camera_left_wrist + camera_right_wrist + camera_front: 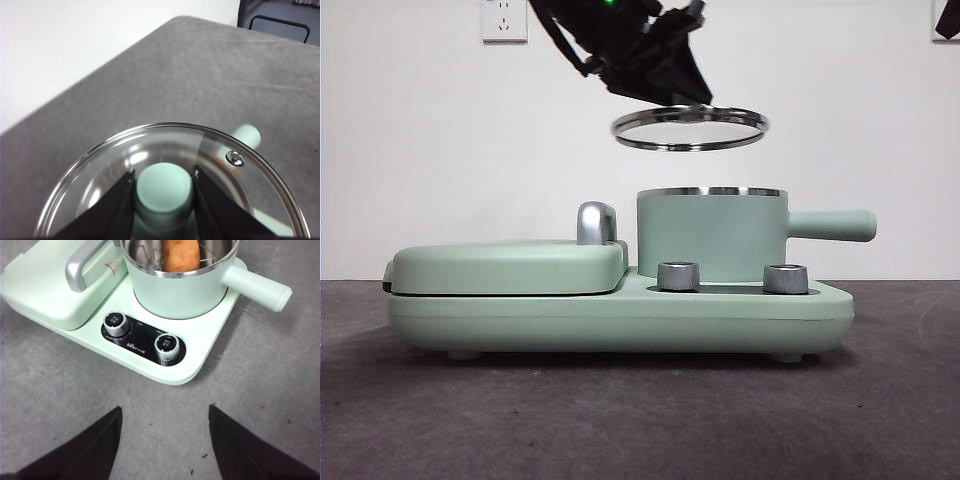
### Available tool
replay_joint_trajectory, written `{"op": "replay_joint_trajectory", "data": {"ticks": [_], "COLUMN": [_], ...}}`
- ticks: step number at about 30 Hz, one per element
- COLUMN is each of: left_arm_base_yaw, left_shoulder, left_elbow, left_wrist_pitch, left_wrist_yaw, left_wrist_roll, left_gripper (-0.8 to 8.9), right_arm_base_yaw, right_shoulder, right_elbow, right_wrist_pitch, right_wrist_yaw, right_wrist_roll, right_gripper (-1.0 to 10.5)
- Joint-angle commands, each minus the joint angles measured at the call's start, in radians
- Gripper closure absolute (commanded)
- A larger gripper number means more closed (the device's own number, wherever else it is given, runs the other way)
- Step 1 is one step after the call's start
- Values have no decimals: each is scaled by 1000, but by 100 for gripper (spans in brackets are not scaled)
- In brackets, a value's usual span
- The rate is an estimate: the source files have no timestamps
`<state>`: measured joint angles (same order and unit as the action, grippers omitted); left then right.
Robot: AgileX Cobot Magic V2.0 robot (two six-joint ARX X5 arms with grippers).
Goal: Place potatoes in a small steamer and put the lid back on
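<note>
Glass and steel make the lid stiff, fairly heavy for its size and breakable, with a slick face that offers no purchase. The only sound place to take it is the small green knob at its centre, and the left hand holds it exactly there, its jaws pressed against either side of the knob. In the front view the lid hangs in the air above the steamer, well clear of the rim and set a little toward the griddle cover, tilted slightly rather than level. A pinch on a smooth round knob could let the disc swing or slip, so a slow, level descent looks wise, and it needs centring over the rim before it drops, since steel on steel would skate if it lands askew.

The potato already lies inside the steamer on the wire rack, rough-skinned and firm, needing no more handling. The right hand waits over the bench on the dial side of the steamer, jaws about half open and empty.
</note>
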<state>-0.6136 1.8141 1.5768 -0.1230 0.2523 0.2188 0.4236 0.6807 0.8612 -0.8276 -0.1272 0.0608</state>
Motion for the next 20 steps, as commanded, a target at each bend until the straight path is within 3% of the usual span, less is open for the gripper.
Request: {"op": "replay_joint_trajectory", "data": {"ticks": [1,20], "left_arm_base_yaw": [-13,-13], "left_shoulder": [40,164], "left_elbow": [57,113], "left_wrist_pitch": [56,103], "left_wrist_yaw": [-5,-5], "left_wrist_roll": [26,25], "left_gripper": [799,799], "right_arm_base_yaw": [4,4], "right_shoulder": [3,3], "right_elbow": [6,6], "right_wrist_pitch": [3,4], "right_wrist_yaw": [3,5], "right_wrist_roll": [10,10], "right_gripper": [681,681]}}
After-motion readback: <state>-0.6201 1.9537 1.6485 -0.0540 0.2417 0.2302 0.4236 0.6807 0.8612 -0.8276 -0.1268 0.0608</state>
